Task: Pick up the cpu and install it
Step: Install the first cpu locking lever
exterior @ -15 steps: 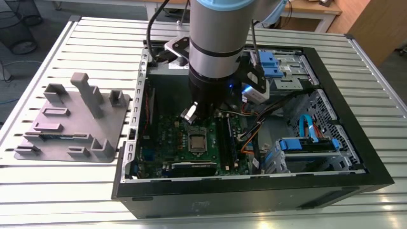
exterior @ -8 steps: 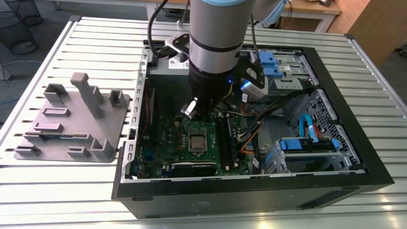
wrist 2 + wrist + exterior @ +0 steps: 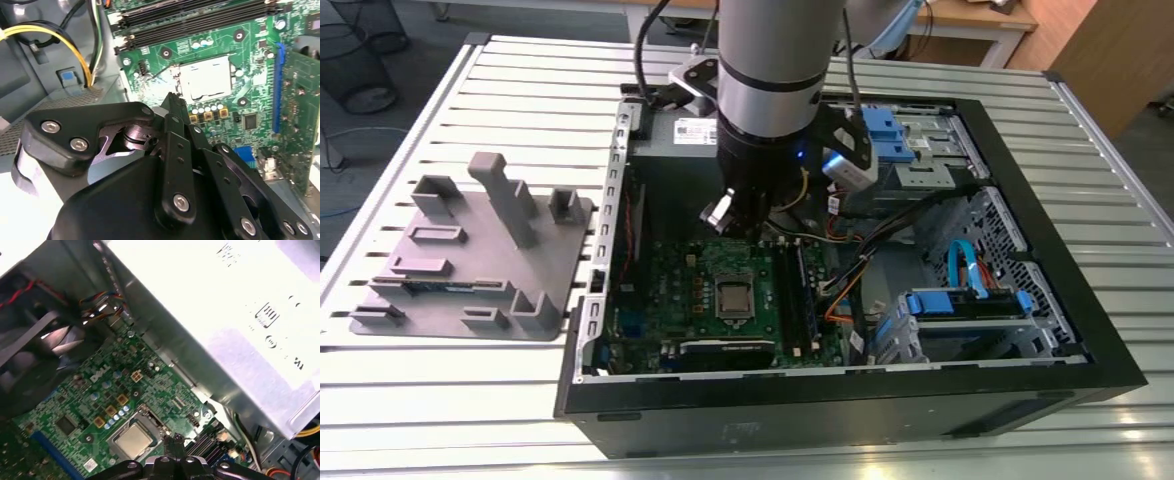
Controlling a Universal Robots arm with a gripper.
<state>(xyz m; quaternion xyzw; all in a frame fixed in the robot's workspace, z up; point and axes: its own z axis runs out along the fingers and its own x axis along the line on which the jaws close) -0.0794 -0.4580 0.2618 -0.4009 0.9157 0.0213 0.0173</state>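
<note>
Since the cpu (image 3: 735,297) lies flat in its square socket on the green motherboard (image 3: 674,290), I think the putting-in step is about done. It shines silver in both wrist views (image 3: 132,440) (image 3: 206,77).

The gripper (image 3: 744,225) hangs just above the board, inside the open computer case (image 3: 1067,300). In the exterior view, the cpu is at 6 o'clock from it, close by but not touching. In the second wrist view, its fingers (image 3: 172,102) look pressed together, with nothing between them.

Any move here calls for care, I think. Small parts, long black slots and loose wires sit all around the socket. The big grey box with a white label (image 3: 240,325) is right beside the arm.

The case rests on a metal table (image 3: 480,400) made of long silver strips. A grey tray with posts (image 3: 467,250) sits at 9 o'clock from the case. A black wire basket (image 3: 360,60) and a wooden desk (image 3: 987,20) stand farther back.
</note>
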